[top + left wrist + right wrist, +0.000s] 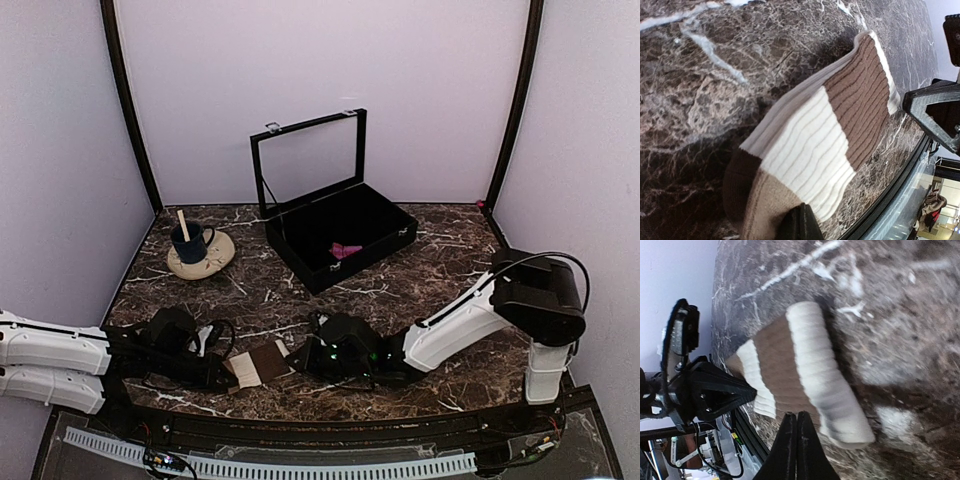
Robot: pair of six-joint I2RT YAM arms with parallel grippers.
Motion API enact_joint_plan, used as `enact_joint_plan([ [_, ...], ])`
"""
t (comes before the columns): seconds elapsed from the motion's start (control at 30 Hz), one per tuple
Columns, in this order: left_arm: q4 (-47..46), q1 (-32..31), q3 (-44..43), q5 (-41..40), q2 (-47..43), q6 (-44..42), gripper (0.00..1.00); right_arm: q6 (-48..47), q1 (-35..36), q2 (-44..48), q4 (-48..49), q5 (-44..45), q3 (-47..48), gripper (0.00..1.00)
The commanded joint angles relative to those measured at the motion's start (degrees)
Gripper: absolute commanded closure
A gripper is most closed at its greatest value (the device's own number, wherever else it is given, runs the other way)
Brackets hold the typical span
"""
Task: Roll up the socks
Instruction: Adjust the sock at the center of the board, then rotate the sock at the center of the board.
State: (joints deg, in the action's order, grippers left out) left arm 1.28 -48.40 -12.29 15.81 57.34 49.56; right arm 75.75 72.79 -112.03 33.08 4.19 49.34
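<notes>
So, where is the sock being worked on?

The ribbed cream-and-brown striped sock (258, 365) lies on the dark marble table (440, 255) near its front edge. It has an arm at each end, probably to steady it for rolling.

And the fingers?

The left gripper (800, 222) and right gripper (796, 422) are each pressed together at the cloth's edge. I can't tell whether either actually has hold of it. A magenta-pink sock (346, 250) lies in the open black case (300, 262).

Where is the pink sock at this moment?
In the top view the pink sock lies inside the open black case at the back centre, right of the cup and saucer.
</notes>
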Motion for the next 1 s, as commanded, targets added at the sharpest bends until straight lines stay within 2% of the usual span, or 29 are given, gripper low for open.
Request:
enact_joint_plan([
  [0.0,2.7,-0.7,-0.5,-1.7,2.2,-0.4,1.0,-6.8,-0.4,2.0,-5.7,0.1,6.8,0.98],
  [0.2,2.9,-1.9,-1.9,-2.4,3.6,-0.5,1.0,-8.4,-1.1,-2.7,-5.7,-2.3,13.3,0.98],
  [0.4,4.2,-2.8,-1.8,-3.4,3.1,0.2,1.0,-5.2,-3.3,-8.9,-0.5,-3.3,12.4,0.98],
  [0.53,5.1,-3.0,-1.6,-3.8,2.5,0.5,1.0,-5.9,-4.6,-12.1,-1.2,-4.2,13.1,0.99],
  [0.97,8.0,-3.1,-3.4,-7.6,3.9,0.3,1.0,-5.8,-5.1,-6.2,-9.5,2.9,5.1,1.0],
])
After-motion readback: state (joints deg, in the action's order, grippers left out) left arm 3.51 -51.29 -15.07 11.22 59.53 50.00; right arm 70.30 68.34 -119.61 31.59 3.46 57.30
